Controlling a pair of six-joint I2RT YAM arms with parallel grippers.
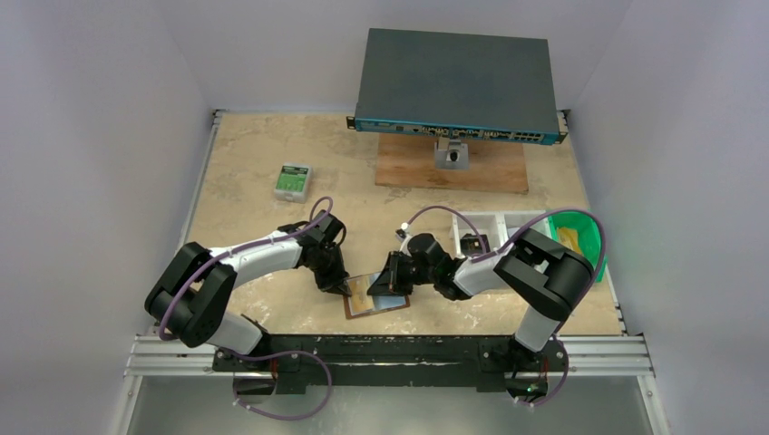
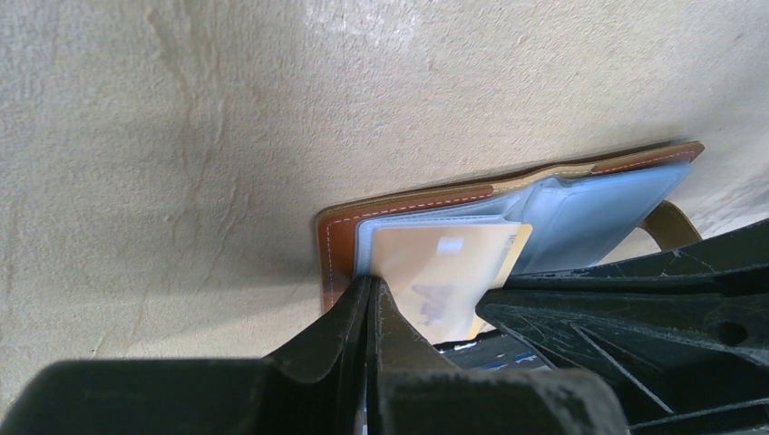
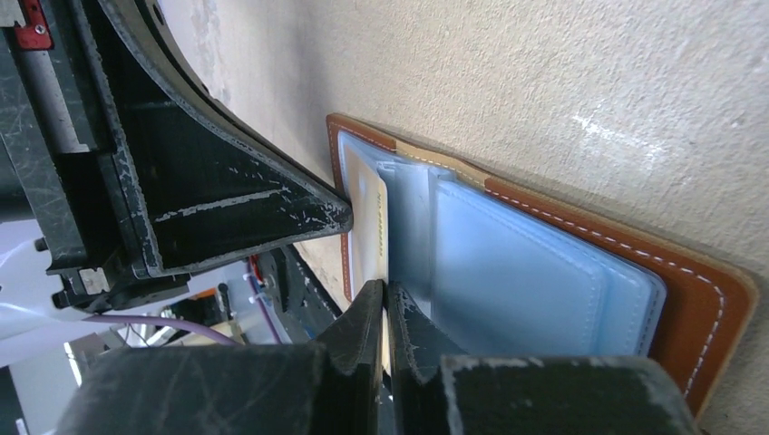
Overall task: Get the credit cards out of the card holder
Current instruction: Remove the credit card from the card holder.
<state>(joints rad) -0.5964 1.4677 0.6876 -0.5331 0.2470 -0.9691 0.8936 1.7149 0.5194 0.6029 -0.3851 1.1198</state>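
Top external view puts the card holder (image 1: 375,304) open and flat on the tabletop (image 1: 263,145), close to the near edge and between the two arms, but both wrists crowd over it, though its brown edges, the card and a blue pocket still show from above.

From the left wrist camera, the left hand (image 2: 368,304) has its fingers pressed fully together with what looks like the holder's thin edge between them. Its tips sit at the holder's brown stitched edge, and the exact point of contact is lost behind the fingers themselves.

A cream credit card (image 2: 442,269) stands tilted and partly out of a grey-blue pocket (image 3: 521,272). Its print is too blurred to read, and its lower corner disappears behind the right arm's black finger.

From the right wrist camera, the right hand (image 3: 388,317) is drawn narrow, with a thin cream sliver in the slit between its fingers (that sliver looks like the card's edge, pinched). How deep the grip goes cannot be made out.

The snap tab (image 2: 675,227) peeks out past the holder's far right side, half covered. Whether more cards lie in the other pockets cannot be told.

A green-and-white box (image 1: 292,181) sits well apart, far and to the left.
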